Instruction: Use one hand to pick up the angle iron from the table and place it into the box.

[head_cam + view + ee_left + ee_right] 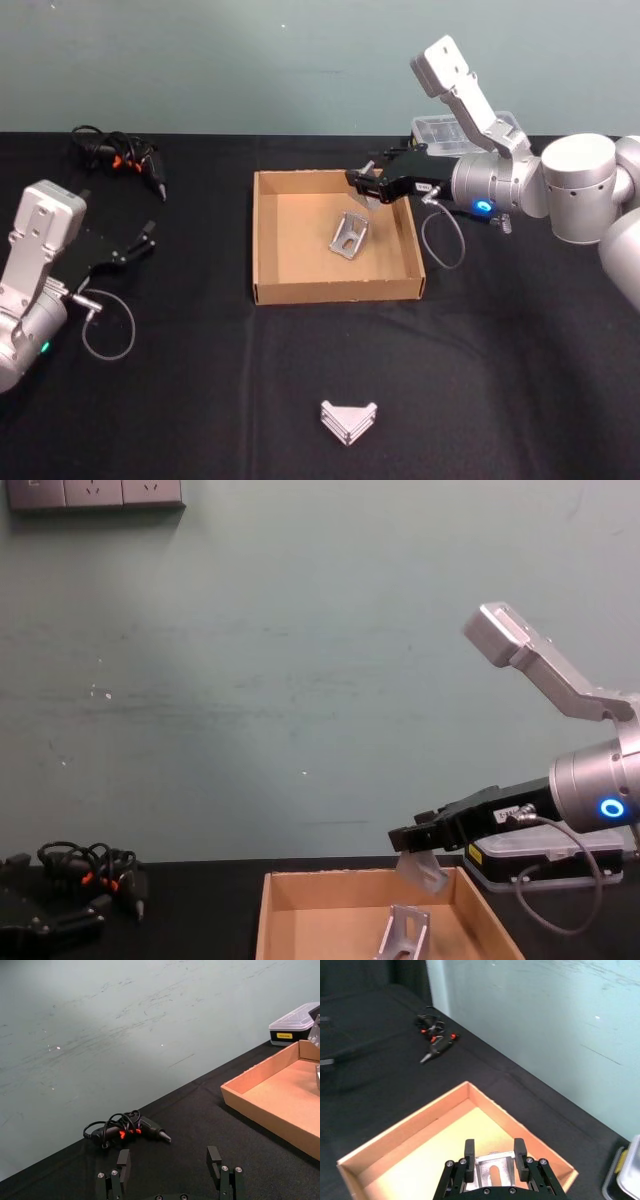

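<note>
Centre frame, the right gripper (366,186) grips an angle iron (425,871) above the box (265,235), not yet released; another iron (349,237) lies inside, a stack (348,420) sits lower centre; left gripper (148,240) parked, fingers apart

In the head view's upper right, the right arm (497,125) is covering much of the plastic case (436,131). In the left wrist view the right edge is cutting off the box (260,1115), and the bottom edge is cutting the left hand (168,1155) below its spread fingers (123,1160). In the chest view's lower right the angle iron (428,872) in the right hand (402,837) is showing blurred (its shape is hard to make out).
</note>
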Action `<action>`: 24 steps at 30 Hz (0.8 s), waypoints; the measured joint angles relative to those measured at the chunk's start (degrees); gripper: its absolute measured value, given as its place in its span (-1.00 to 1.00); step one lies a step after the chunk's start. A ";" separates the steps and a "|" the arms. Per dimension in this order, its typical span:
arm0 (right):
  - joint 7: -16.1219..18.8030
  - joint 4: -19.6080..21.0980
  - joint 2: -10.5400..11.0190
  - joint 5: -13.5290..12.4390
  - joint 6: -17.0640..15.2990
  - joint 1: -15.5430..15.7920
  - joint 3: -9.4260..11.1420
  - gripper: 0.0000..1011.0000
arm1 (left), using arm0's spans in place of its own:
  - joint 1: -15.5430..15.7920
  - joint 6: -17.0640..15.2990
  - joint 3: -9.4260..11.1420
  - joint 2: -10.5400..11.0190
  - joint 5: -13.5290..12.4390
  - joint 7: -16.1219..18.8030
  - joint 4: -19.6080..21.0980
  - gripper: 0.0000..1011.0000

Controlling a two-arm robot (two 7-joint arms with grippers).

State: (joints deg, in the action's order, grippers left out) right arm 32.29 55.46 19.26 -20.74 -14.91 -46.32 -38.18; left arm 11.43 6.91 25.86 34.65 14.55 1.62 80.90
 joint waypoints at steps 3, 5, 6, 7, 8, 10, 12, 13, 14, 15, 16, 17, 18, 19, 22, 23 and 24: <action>-1.13 -2.20 -0.96 0.88 0.90 -0.24 0.46 -0.04 | 0.00 0.00 0.00 0.00 0.00 0.00 0.00 0.98; -1.44 -3.10 -1.34 1.16 1.15 -0.41 0.65 -0.04 | 0.00 0.00 0.00 0.00 0.00 0.00 0.00 0.98; -1.54 -3.61 -1.51 1.31 1.25 -0.48 0.73 -0.04 | 0.00 0.00 0.00 0.00 0.00 0.00 0.00 0.98; -1.68 -4.52 -1.88 1.65 1.43 -0.65 0.83 -0.04 | 0.00 0.00 0.00 0.00 0.00 0.00 0.00 0.98; -1.74 -4.93 -2.03 1.78 1.50 -0.74 0.87 -0.04 | 0.00 0.00 0.00 0.00 0.00 0.00 0.00 0.98; -1.81 -6.39 -2.59 2.20 1.73 -1.02 0.99 -0.04 | 0.00 0.00 0.00 0.00 0.00 0.00 0.00 0.98; -1.79 -7.24 -2.96 2.49 1.87 -1.22 1.01 -0.04 | 0.00 0.00 0.00 0.00 0.00 0.00 0.00 0.98; -1.77 -7.71 -3.13 2.62 1.93 -1.32 1.04 -0.04 | 0.00 0.00 0.00 0.00 0.00 0.00 0.00 0.98; -1.71 -8.46 -3.45 2.89 2.07 -1.45 1.06 -0.04 | 0.00 0.00 0.00 0.00 0.00 0.00 0.00 0.98; -1.62 -8.81 -3.58 3.04 2.18 -1.53 1.06 -0.04 | 0.00 0.00 0.00 0.00 0.00 0.00 0.00 0.98; -1.18 -9.66 -3.89 3.25 2.61 -1.77 1.08 -0.04 | 0.00 0.00 0.00 0.00 0.00 0.00 0.00 0.98; -1.02 -10.01 -4.01 3.32 2.74 -1.86 1.09 -0.04 | 0.00 0.00 0.00 0.00 0.00 0.00 0.00 0.98; -1.01 -10.00 -4.00 3.33 2.74 -1.86 1.08 -0.04 | 0.00 0.01 0.00 0.00 0.00 0.00 0.00 0.98; -1.02 -9.88 -3.98 3.33 2.74 -1.86 1.09 -0.04 | 0.00 0.00 0.00 0.00 0.00 0.00 0.00 0.98; -1.03 -9.70 -3.91 3.32 2.72 -1.84 1.09 -0.04 | 0.00 0.00 0.00 0.00 0.00 0.00 0.00 0.98; -1.04 -9.63 -3.88 3.30 2.67 -1.82 1.09 -0.04 | 0.00 0.00 0.00 0.00 0.00 0.00 0.00 0.98; -1.04 -9.57 -3.87 3.28 2.66 -1.80 1.09 -0.04 | 0.00 0.00 0.00 0.00 0.00 0.00 0.00 0.98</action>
State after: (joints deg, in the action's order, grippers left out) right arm 31.25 45.88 15.39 -17.46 -12.26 -48.12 -37.10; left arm 11.43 6.91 25.86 34.65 14.55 1.62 80.90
